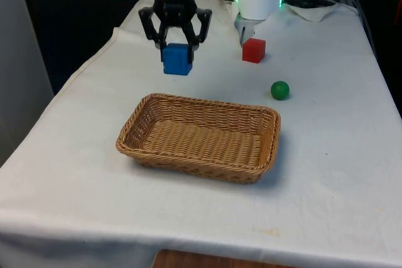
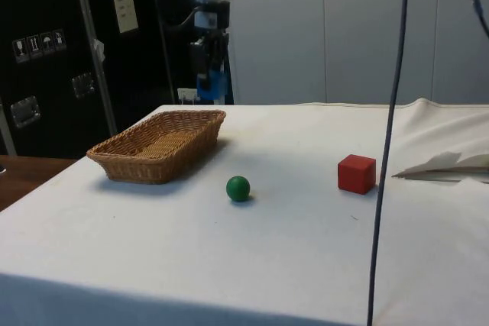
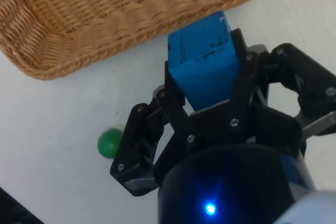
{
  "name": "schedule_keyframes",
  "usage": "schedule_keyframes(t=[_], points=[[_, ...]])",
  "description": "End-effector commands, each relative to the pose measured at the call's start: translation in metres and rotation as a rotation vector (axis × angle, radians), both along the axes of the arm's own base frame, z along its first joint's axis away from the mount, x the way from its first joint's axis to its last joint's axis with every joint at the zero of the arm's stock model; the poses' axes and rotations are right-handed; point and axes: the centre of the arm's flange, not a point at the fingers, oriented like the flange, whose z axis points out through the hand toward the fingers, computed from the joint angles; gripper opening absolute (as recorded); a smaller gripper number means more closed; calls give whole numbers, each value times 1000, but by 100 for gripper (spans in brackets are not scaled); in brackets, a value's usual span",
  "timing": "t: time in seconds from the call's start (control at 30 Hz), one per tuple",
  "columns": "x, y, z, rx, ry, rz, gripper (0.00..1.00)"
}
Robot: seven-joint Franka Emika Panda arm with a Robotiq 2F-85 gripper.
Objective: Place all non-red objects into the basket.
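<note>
- Nearest, a wicker basket [image 1: 198, 136] is seen on the white cloth, nothing inside it.
- Beyond it, a green ball [image 1: 280, 90] is set towards the front view's right.
- Farther back, a red cube [image 1: 254, 50] is placed.
- Above the table behind the basket, a blue cube [image 1: 177, 59] is clamped between the gripper [image 1: 176, 43] fingers.

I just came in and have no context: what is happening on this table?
The gripper holds a blue cube in the air, beyond the basket's far rim and not yet over it. The basket has nothing in it. A green ball and a red cube lie on the cloth, apart from each other.
</note>
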Motion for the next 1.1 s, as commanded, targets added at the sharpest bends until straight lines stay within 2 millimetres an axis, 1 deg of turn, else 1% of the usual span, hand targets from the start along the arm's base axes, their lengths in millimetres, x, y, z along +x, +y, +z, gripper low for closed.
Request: schedule_keyframes(t=[0.0, 0.07, 0.1, 0.13, 0.3, 0.33, 0.37, 0.47, 0.53, 0.6, 0.63, 0.67, 0.8, 0.9, 0.93, 0.97, 1.07], points=[[6, 3, -4, 11, -6, -3, 0], [14, 4, -10, 14, -11, -10, 0], [10, 2, -8, 5, -3, -10, 0], [17, 4, -11, 15, -13, -12, 0], [34, 8, -23, 18, -21, -25, 0], [36, 8, -25, 19, -22, -28, 0], [33, 7, -23, 9, -17, -26, 0], [47, 9, -32, 15, -27, -35, 0], [50, 10, -34, 15, -27, -35, 0], [57, 10, -42, 12, -29, -42, 0], [59, 10, -44, 11, -29, -43, 0], [57, 10, -43, 3, -25, -42, 0], [66, 11, -57, 3, -25, -48, 0], [68, 11, -63, 0, -21, -52, 0], [67, 10, -62, -6, -15, -50, 0], [68, 11, -67, -2, -17, -54, 0], [69, 10, -70, -5, -14, -57, 0]])
